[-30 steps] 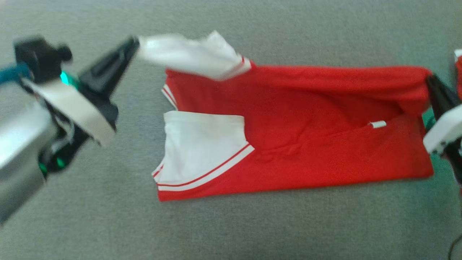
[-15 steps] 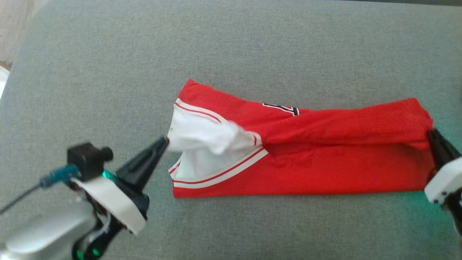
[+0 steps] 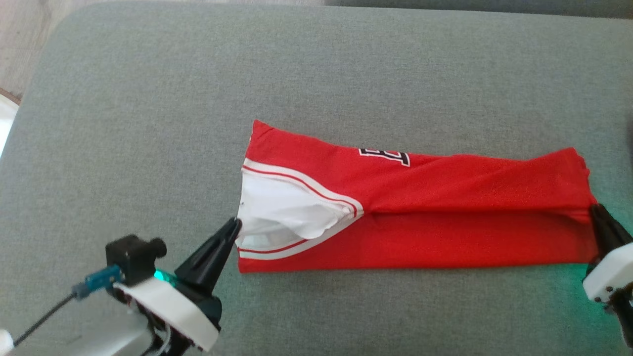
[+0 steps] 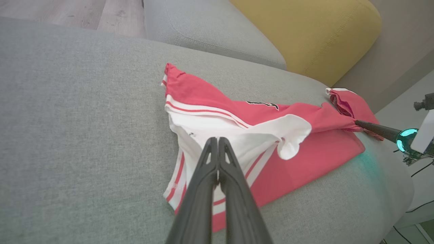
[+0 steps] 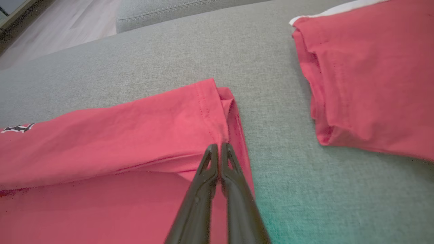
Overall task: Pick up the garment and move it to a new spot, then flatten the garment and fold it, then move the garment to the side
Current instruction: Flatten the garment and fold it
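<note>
A red jersey [image 3: 445, 217] with white sleeves and striped trim lies lengthwise on the grey sofa cushion [image 3: 316, 74], doubled over along its length. My left gripper [image 3: 236, 225] is shut on the white sleeve cloth [image 3: 282, 212] at its left end, low over the cushion. In the left wrist view the closed fingertips [image 4: 217, 139] pinch the white cloth of the jersey [image 4: 210, 95]. My right gripper [image 3: 593, 210] is shut on the red hem at the right end. The right wrist view has its tips [image 5: 218, 146] closed on the hem corner of the jersey [image 5: 118, 135].
A second red garment [image 5: 366, 74] lies folded on the cushion just right of the jersey's hem. A yellow pillow [image 4: 305, 30] leans at the sofa's back. The cushion's rounded left edge drops to wooden floor [image 3: 20, 39].
Both grippers have carried the jersey's far edge over toward me and down onto its near half, so the black lettering now faces up. The head camera has shifted too.
</note>
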Available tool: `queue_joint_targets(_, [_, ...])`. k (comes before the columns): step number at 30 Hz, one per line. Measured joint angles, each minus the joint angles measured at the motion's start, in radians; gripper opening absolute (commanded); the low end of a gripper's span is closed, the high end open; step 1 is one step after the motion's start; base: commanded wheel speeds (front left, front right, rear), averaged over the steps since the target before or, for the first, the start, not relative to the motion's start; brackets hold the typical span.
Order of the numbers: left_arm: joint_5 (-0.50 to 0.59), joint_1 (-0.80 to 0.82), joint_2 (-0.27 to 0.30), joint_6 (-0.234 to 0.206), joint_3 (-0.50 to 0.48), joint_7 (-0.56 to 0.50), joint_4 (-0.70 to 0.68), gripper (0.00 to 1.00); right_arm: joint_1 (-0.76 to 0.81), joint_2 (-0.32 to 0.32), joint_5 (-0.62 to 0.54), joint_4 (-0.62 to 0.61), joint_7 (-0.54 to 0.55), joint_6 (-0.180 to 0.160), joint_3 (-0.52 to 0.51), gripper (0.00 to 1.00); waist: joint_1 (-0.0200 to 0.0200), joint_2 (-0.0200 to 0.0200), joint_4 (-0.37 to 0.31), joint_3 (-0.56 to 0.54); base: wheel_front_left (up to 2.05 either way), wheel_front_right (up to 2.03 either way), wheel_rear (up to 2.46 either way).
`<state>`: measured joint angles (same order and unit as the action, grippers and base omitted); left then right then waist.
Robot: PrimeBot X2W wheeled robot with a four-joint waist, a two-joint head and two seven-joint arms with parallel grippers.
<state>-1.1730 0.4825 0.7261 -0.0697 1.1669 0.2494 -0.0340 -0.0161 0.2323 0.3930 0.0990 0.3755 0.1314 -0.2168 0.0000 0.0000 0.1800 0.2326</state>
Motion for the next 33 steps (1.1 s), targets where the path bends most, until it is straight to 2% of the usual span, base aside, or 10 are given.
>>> queue_joint_targets(4, [0.03,-0.06,-0.016,0.008,-0.04,0.0,0.004,0.0,0.013,-0.001,0.0,0.015,-0.011,0.0,-0.004,0.0,0.0,0.0,-0.003,-0.01,0.0,0.0,0.0])
queue_joint_targets(5, [0.04,-0.085,-0.03,0.01,-0.055,0.0,0.014,0.27,0.013,-0.007,0.0,0.026,-0.016,0.0,-0.006,0.5,0.0,0.0,-0.005,-0.017,0.0,0.0,0.0])
queue_joint_targets(6, [0.044,-0.096,-0.038,0.009,-0.065,0.0,0.018,0.82,0.013,-0.014,-0.003,0.03,-0.022,0.0,-0.012,1.0,0.0,0.0,-0.006,-0.021,0.0,0.0,0.0])
queue_joint_targets(7, [0.052,-0.109,-0.049,0.008,-0.08,0.0,0.021,1.0,0.014,-0.02,-0.007,0.034,-0.031,0.0,-0.016,1.0,0.0,0.0,-0.006,-0.025,0.0,0.0,0.0])
queue_joint_targets(12, [0.119,-0.154,-0.093,-0.025,-0.146,0.0,0.037,1.0,0.029,-0.044,-0.015,0.048,-0.064,0.0,-0.029,1.0,0.0,0.0,-0.005,-0.045,0.0,0.0,0.0])
queue_joint_targets(15, [0.199,-0.198,-0.138,-0.083,-0.22,0.0,0.053,1.0,0.05,-0.07,-0.014,0.056,-0.093,0.0,-0.054,1.0,0.0,0.0,0.004,-0.064,0.0,0.0,0.0])
queue_joint_targets(18, [0.286,-0.262,-0.209,-0.146,-0.329,0.0,0.059,1.0,0.068,-0.108,0.005,0.067,-0.108,0.0,-0.084,1.0,-0.0001,0.0,0.021,-0.084,0.0,0.0,0.0])
queue_joint_targets(21, [0.402,-0.337,-0.275,-0.175,-0.415,0.002,0.06,1.0,0.067,-0.127,0.005,0.09,-0.117,0.0,-0.111,1.0,-0.0001,0.0,0.043,-0.1,0.0,0.0,0.0])
queue_joint_targets(27, [0.607,-0.459,-0.399,-0.176,-0.532,0.003,0.048,1.0,0.002,-0.131,-0.033,0.185,-0.124,0.0,-0.207,1.0,-0.0001,0.0,0.097,-0.122,0.0,0.0,0.0])
queue_joint_targets(33, [0.73,-0.516,-0.482,-0.13,-0.574,0.003,0.047,1.0,-0.083,-0.114,-0.128,0.313,-0.101,0.0,-0.26,1.0,0.0,0.0,0.145,-0.129,0.0,0.0,0.0])
